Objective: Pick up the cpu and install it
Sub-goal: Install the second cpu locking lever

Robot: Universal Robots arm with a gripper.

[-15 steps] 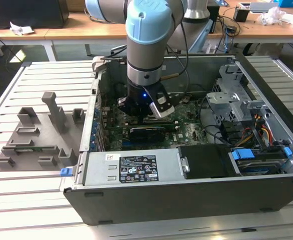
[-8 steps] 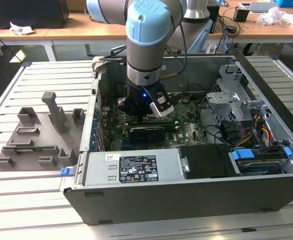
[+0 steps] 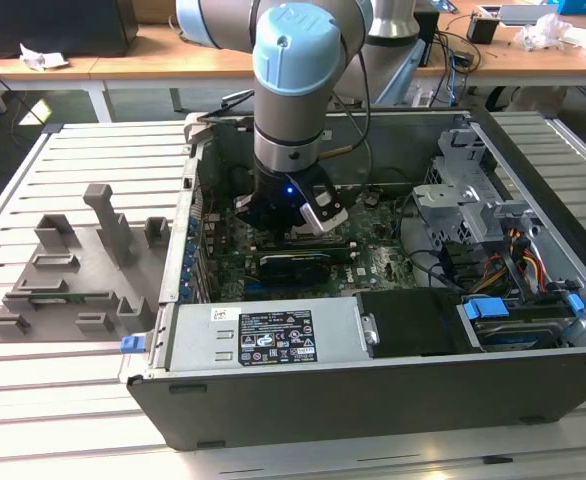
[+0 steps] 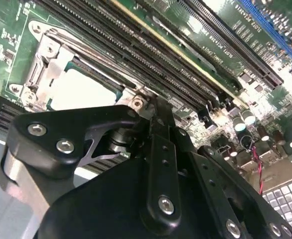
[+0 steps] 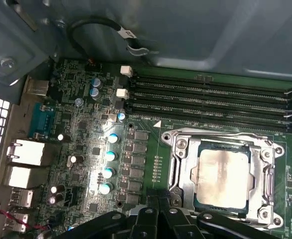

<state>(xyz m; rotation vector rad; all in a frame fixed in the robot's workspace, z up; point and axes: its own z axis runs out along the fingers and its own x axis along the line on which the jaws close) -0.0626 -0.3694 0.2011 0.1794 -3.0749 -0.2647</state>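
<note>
Down inside the open computer case (image 3: 533,400), the gripper (image 4: 153,117) hangs low over the motherboard (image 5: 86,149); it is clenched shut on nothing. Just beside it, the cpu (image 5: 222,177) lies seated flat in its socket frame (image 5: 178,169).

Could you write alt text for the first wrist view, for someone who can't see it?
A silver-topped cpu sits inside the metal socket frame on a green motherboard, seen from above. Black empty memory slots run alongside it, and the robot's dark hand shows at the picture's edge.
</note>
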